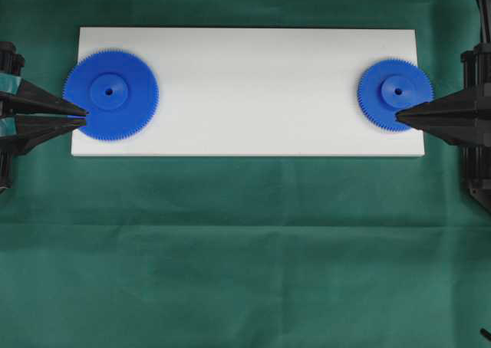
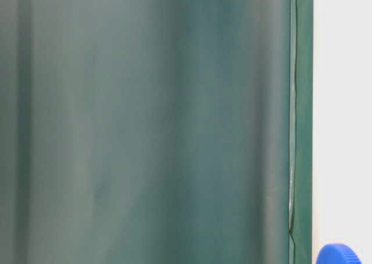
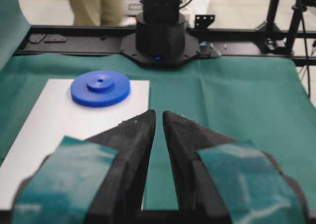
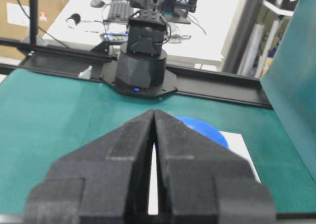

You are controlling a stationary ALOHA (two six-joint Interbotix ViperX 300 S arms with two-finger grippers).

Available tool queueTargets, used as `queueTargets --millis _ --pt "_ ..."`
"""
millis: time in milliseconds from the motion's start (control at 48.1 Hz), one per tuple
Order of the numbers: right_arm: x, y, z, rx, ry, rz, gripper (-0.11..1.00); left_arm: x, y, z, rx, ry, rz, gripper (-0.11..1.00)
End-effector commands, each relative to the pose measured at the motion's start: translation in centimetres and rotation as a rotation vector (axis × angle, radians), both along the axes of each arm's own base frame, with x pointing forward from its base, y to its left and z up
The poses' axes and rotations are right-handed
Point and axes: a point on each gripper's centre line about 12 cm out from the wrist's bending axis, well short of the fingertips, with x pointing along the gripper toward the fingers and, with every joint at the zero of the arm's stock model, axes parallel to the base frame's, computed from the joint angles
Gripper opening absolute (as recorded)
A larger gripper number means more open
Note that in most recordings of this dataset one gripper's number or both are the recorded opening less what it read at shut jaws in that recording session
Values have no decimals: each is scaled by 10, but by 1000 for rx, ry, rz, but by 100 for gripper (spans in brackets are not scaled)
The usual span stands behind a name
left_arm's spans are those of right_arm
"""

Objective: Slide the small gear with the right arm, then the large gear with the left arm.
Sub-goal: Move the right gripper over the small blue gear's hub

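The small gear (image 1: 395, 94) lies at the right end of the white board (image 1: 245, 126), upper right of the overhead frame. The right gripper (image 1: 398, 116), jaws pressed together, hovers high above its toothed lower rim. A steady inward push, tip kept low, should slide it cleanly over the smooth board. The large gear (image 1: 111, 94) lies upper left; the left gripper (image 1: 84, 116) hovers high above its edge, jaws narrowly parted. Both are flat, glossy blue plastic.
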Motion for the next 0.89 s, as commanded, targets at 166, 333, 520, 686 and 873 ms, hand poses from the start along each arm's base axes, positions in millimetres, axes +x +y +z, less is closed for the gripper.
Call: queueTargets --millis 166,333,520,686,873 --pt "-2 -2 -1 18 -6 -7 51 3 2 -1 -7 6 9 1" --pt "-7 -2 -3 26 -11 -8 51 3 3 -1 -7 6 18 -1" --pt "-15 -15 -2 25 8 -81 51 2 21 -4 -8 10 107 -1" --pt "-28 -39 2 26 11 -227 51 -2 42 -4 -11 10 212 -1" --pt "-38 -57 -4 43 83 -342 51 -5 51 -8 -18 35 262 -1"
